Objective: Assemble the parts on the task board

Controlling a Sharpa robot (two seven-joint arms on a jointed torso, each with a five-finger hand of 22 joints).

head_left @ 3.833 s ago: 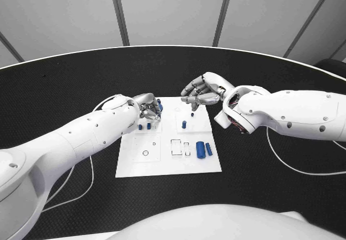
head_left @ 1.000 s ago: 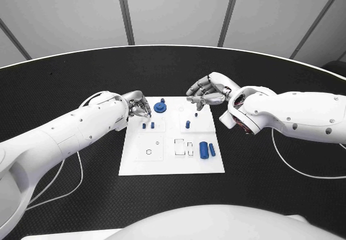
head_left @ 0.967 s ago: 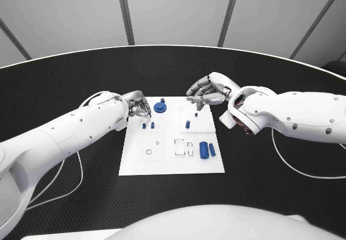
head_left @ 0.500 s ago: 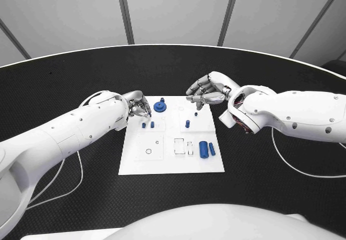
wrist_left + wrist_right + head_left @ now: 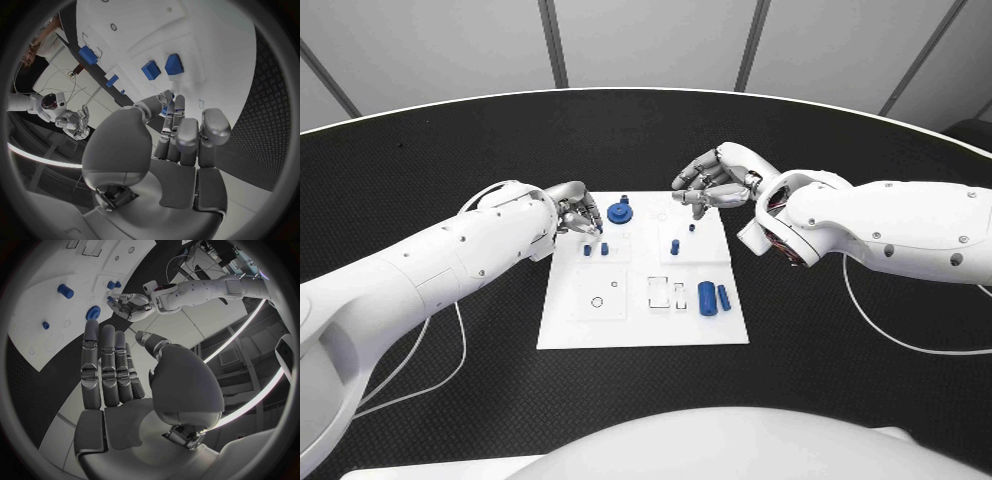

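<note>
Black counter point(image 5: 430, 150), white task board point(image 5: 639, 325) at centre betw. both arms. Left hand point(image 5: 578, 211) at board's far-left corner, fingers curled just behind two short upright blue parts point(image 5: 594, 249); can't tell if it pinches anything. Right hand point(image 5: 711, 183) hovers at far-right edge, fingers apart, nothing held, prob. waiting. Round blue part point(image 5: 619, 212) between hands. Two blue cylinders point(image 5: 713, 298) lie near right edge, unassembled.

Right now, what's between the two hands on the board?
Head view: the round blue part with a small blue peg beside it, on the board, between left hand and right hand.
</note>
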